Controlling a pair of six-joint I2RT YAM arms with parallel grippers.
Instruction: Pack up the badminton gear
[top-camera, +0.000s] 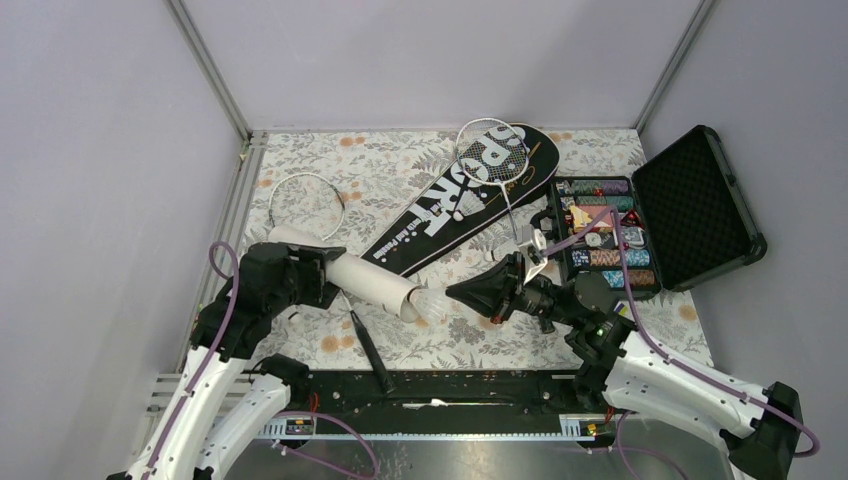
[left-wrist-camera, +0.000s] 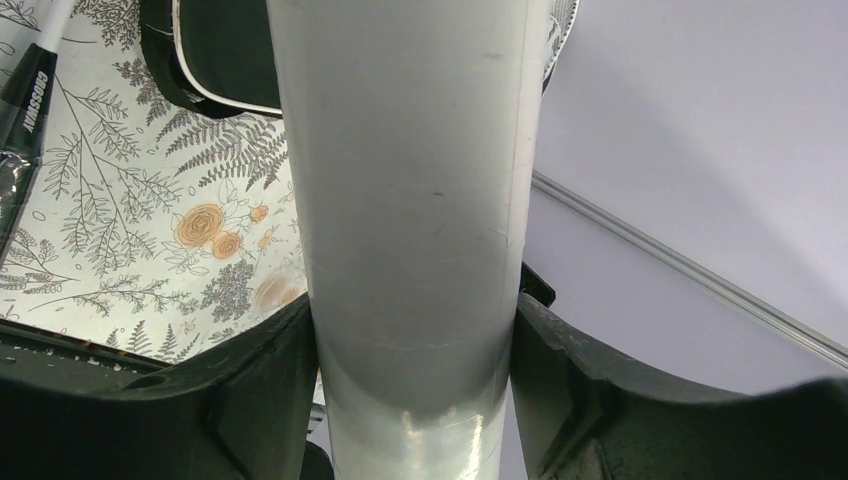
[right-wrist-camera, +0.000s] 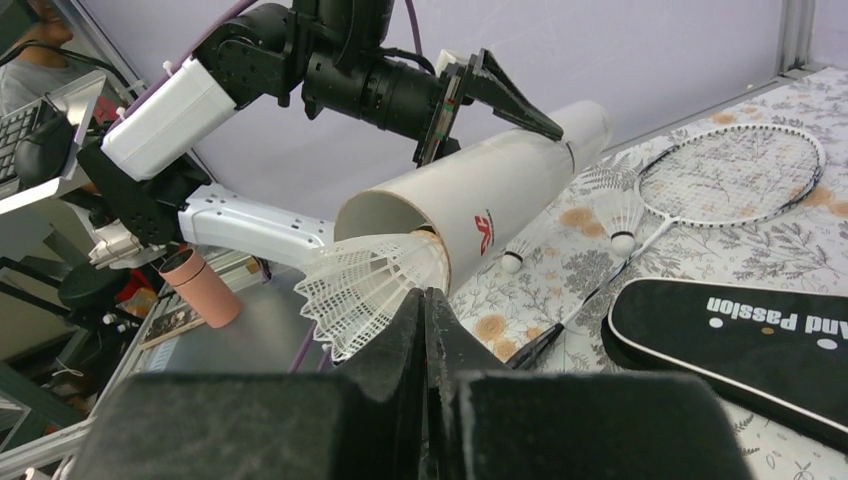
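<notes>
My left gripper (top-camera: 318, 268) is shut on the white cardboard tube (top-camera: 372, 280) and holds it tilted above the table, mouth toward the right arm. In the left wrist view the tube (left-wrist-camera: 410, 200) fills the space between both fingers (left-wrist-camera: 250, 390). My right gripper (right-wrist-camera: 428, 295) is shut and empty beside the mesh skirt of a white shuttlecock (right-wrist-camera: 375, 285), whose cork end is inside the tube's mouth (right-wrist-camera: 400, 215). One racket (top-camera: 305, 205) lies at the left, its black handle (top-camera: 365, 345) near the front. The other racket (top-camera: 492, 150) lies on the black "SPORT" bag (top-camera: 440, 215).
Two more shuttlecocks (right-wrist-camera: 513, 258) (right-wrist-camera: 620, 215) lie on the flowered cloth under the tube. The open black case (top-camera: 700, 205) with poker chips (top-camera: 600, 230) stands at the right, close behind my right arm. Metal frame posts and grey walls enclose the table.
</notes>
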